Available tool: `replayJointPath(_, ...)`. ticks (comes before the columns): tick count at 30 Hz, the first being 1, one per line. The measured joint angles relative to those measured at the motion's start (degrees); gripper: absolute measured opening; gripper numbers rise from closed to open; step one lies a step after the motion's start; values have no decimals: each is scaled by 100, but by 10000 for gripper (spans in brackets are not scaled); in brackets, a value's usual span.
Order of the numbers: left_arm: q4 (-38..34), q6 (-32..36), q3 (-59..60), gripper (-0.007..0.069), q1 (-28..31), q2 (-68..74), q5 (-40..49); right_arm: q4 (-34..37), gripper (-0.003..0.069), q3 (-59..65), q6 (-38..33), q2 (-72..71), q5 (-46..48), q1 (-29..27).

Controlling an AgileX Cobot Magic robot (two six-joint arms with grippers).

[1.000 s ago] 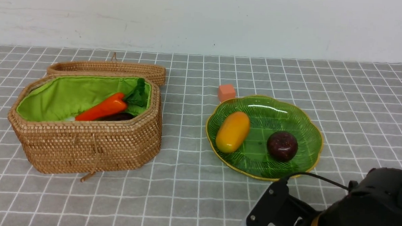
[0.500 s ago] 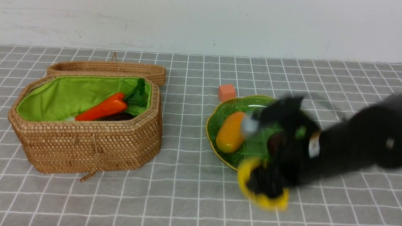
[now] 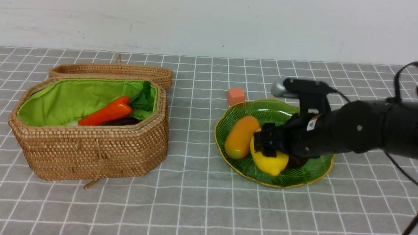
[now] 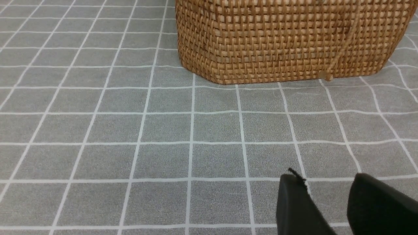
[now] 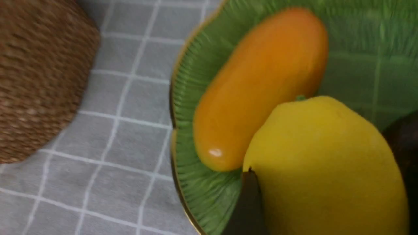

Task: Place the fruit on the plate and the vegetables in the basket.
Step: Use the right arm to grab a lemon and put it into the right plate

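Note:
My right gripper (image 3: 267, 146) is opening around the yellow lemon (image 3: 270, 163) at the near side of the green plate (image 3: 314, 173). One black finger (image 5: 248, 205) is beside the lemon (image 5: 326, 163); the other is hidden behind it. The orange-yellow mango (image 3: 241, 136) lies on the plate beside the lemon, and the maroon ball (image 5: 403, 140) is mostly hidden by my arm. The orange carrot (image 3: 106, 114) and the dark eggplant (image 3: 123, 121) lie in the wicker basket (image 3: 87, 151). My left gripper (image 4: 326, 182) is open and empty above the cloth, short of the basket (image 4: 287, 39).
The basket's woven lid (image 3: 112, 71) lies behind the basket. A small orange cube (image 3: 235, 96) sits on the checked grey cloth just past the plate's far left rim. My right arm's cable loops at the right edge.
My right arm swung up from the near right corner with the lemon, swept over the plate and now opens its gripper around the lemon at the plate's near side. Basket, mango and cube stayed put.

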Motion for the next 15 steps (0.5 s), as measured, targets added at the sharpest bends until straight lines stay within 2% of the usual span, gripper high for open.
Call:
replayJointPath(1, 0, 0, 0, 239, 0, 0, 0, 0, 616, 0, 28, 36, 20, 0)
replayJointPath(3, 0, 0, 0, 239, 0, 0, 0, 0, 661, -5, 40, 34, 54, 0)
replayJointPath(7, 0, 0, 0, 239, 0, 0, 0, -27, 674, -10, 46, -46, 313, 0)
replayJointPath(10, 0, 0, 0, 239, 0, 0, 0, -104, 634, -10, 46, -247, 648, 0)
replayJointPath(15, 0, 0, 0, 239, 0, 0, 0, -174, 503, -10, 46, -749, 1336, 0)
